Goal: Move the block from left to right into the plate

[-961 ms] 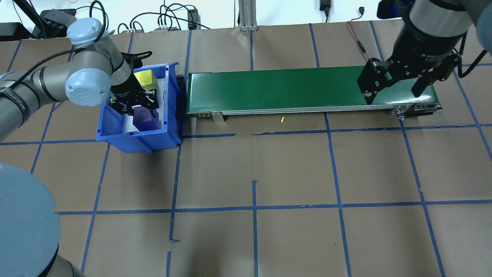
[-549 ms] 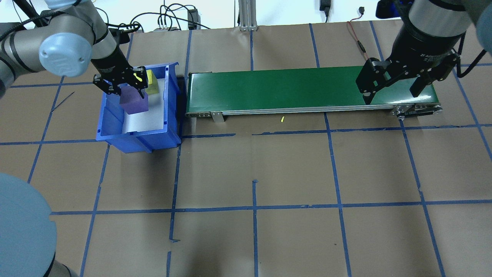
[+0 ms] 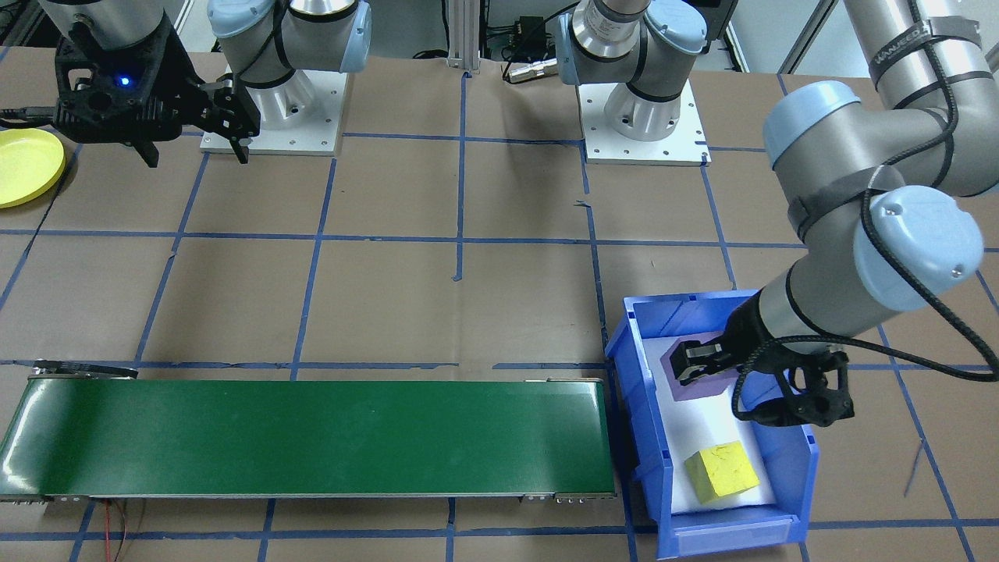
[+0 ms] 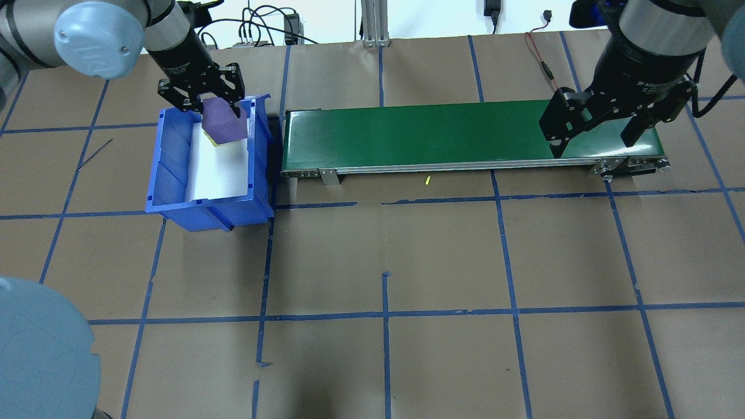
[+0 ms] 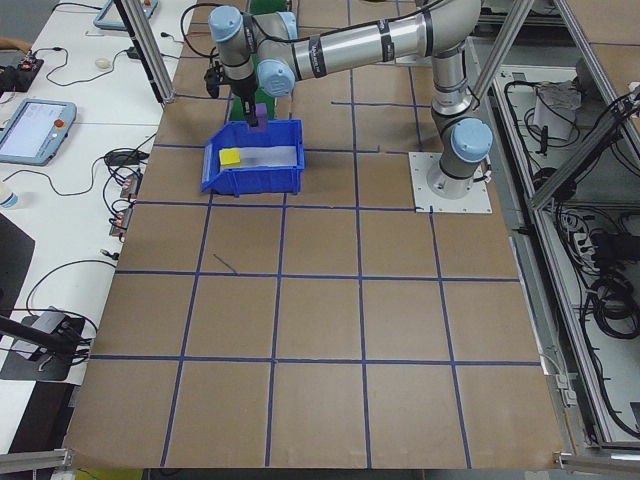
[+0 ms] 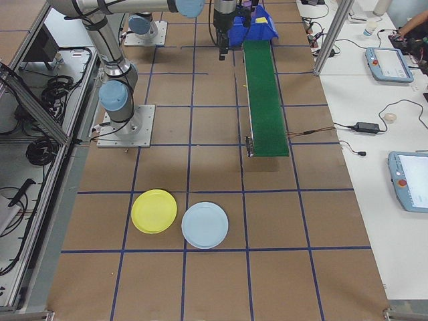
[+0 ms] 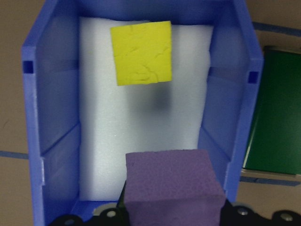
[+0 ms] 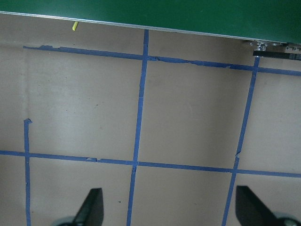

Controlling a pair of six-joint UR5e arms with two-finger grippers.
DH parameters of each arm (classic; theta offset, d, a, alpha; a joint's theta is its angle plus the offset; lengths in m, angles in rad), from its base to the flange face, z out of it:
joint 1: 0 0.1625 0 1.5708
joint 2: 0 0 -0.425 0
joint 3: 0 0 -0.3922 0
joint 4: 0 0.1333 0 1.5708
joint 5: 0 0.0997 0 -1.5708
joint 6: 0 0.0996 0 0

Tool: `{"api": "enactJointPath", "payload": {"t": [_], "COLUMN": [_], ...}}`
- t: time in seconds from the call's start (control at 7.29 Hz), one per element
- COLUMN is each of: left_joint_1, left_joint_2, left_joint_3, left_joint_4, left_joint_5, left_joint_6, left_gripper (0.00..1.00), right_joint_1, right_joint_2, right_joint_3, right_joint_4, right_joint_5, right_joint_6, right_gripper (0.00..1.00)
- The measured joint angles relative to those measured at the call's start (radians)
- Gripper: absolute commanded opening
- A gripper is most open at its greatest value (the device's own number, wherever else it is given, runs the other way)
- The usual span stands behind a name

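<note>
My left gripper is shut on a purple block and holds it above the far end of the blue bin. The left wrist view shows the purple block between the jaws, over the bin's white foam lining. A yellow block lies on that lining; the front view also shows this yellow block. My right gripper hangs open and holds nothing, over the bare table in front of the green conveyor belt. The yellow plate lies on the table on my right; its edge shows as the plate.
A pale blue plate lies beside the yellow one. The conveyor belt runs from the bin toward the right arm. A small yellow scrap lies in front of it. Blue tape lines grid the brown table.
My left gripper has lifted the purple block out of the bin and carried it toward the bin's far right corner. The right arm has stayed still.
</note>
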Motion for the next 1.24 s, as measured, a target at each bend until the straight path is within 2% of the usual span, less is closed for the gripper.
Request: {"api": "enactJointPath", "payload": {"t": [0.41,0.55,0.69,0.96,1.24], "left_joint_1": [-0.138,-0.155,-0.162,-0.165,-0.165], "left_joint_2": [-0.093,-0.123,-0.142,-0.153,-0.125], "left_joint_3": [-0.005,-0.007,-0.009,-0.031,-0.065], "left_joint_4": [0.151,0.194,0.220,0.266,0.330], "left_joint_5": [-0.016,-0.016,-0.015,-0.014,-0.016], "left_joint_6": [-0.087,-0.080,-0.069,-0.047,-0.037], "left_gripper": [0.39,0.49,0.73,1.00,1.00], "right_joint_1": [-0.001,-0.001,-0.002,-0.002,0.000], "right_joint_2": [0.000,0.000,0.001,0.005,0.041], "right_joint_3": [0.000,0.000,0.000,0.001,0.002], "right_joint_4": [-0.004,-0.002,-0.005,-0.031,-0.090], "right_joint_5": [-0.006,-0.008,-0.008,-0.004,0.030], "right_joint_6": [-0.002,-0.003,-0.003,-0.011,0.011], "right_gripper": [1.00,1.00,0.98,0.98,0.97]}}
